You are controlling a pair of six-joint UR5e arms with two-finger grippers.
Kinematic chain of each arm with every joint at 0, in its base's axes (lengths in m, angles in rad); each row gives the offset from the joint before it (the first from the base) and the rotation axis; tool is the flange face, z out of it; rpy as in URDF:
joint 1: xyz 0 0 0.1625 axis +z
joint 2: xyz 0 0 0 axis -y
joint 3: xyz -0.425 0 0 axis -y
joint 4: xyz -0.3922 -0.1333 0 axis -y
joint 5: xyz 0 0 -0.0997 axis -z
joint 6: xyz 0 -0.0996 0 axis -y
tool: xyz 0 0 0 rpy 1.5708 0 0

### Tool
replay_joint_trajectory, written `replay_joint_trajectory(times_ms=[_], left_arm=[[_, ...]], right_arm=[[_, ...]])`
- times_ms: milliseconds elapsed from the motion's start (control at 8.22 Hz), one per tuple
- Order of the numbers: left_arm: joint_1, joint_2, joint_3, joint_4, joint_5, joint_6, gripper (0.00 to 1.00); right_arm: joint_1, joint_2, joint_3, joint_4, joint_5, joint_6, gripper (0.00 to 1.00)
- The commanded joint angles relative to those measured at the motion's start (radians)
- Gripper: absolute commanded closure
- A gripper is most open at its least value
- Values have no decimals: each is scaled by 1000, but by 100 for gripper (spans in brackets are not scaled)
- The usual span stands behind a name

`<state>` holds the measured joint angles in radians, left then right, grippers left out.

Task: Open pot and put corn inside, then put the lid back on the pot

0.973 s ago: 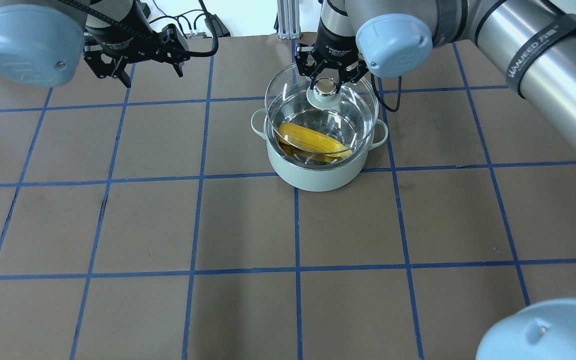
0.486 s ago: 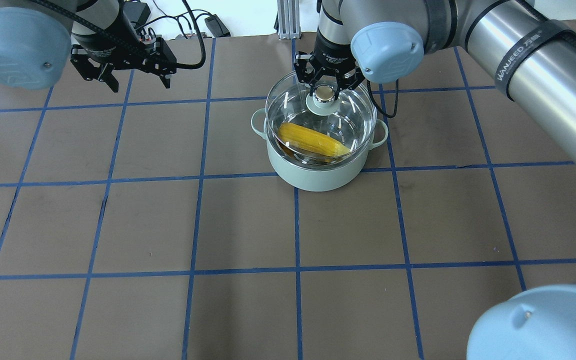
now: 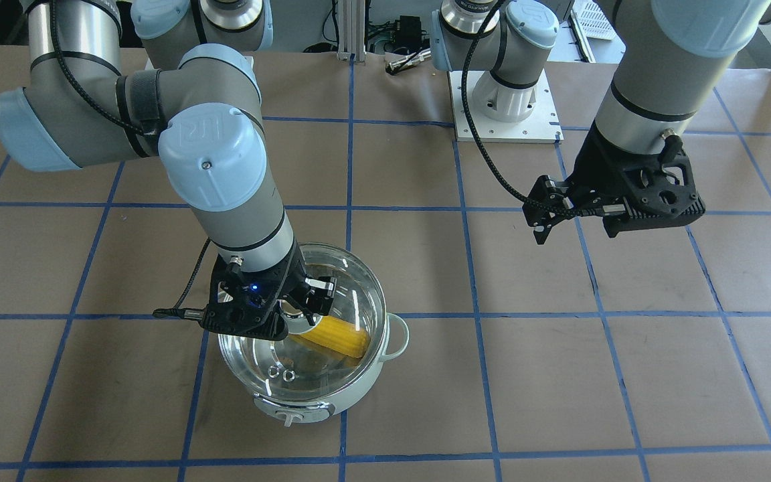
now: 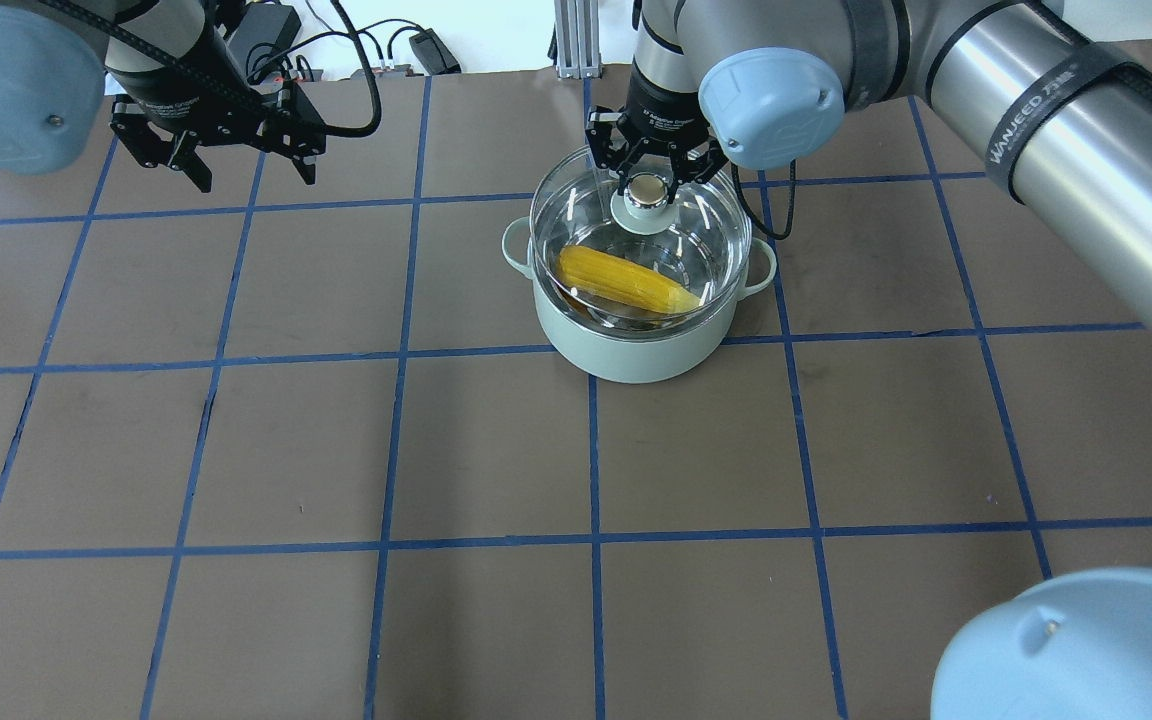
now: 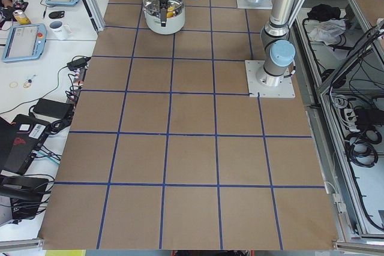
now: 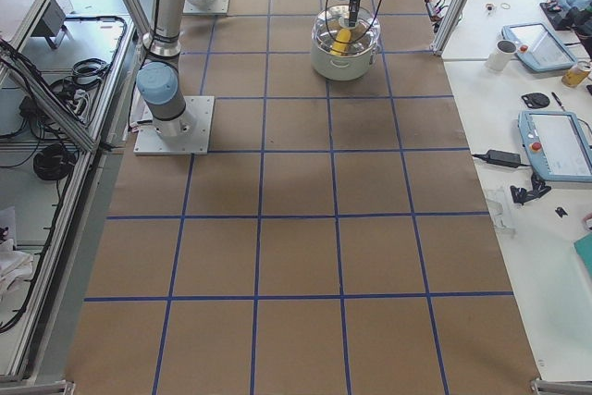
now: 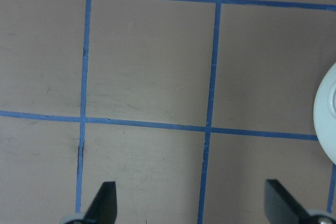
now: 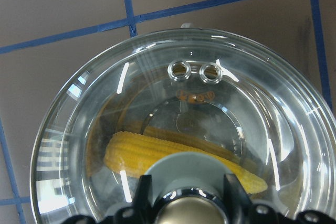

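Pot [image 4: 636,352] stands upper centre of the overhead view, on the counter [image 4: 496,450]. Corn [image 4: 622,280] lies slantwise inside, seen through the glass. Lid [image 4: 711,235] covers the pot mouth; cannot tell if it is fully seated. Right gripper [image 4: 648,188] reaches down from above, pinching the lid's knob. Left gripper [image 4: 254,168] hangs at upper left, well apart from the pot, fingers spread, holding nothing, above bare counter.
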<state>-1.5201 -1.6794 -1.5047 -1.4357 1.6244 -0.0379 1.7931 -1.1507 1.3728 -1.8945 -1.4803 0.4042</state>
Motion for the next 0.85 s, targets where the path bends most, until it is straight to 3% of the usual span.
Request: replay_joint_trajectory(times_ms=[0,730], left_arm=[[-2,47,-55,-40,3,-25,0],[-2,38,-88,-37,0,-119,0]], right_arm=[[0,0,12,0,6,1,78],[0,0,23,0,6,5,77]])
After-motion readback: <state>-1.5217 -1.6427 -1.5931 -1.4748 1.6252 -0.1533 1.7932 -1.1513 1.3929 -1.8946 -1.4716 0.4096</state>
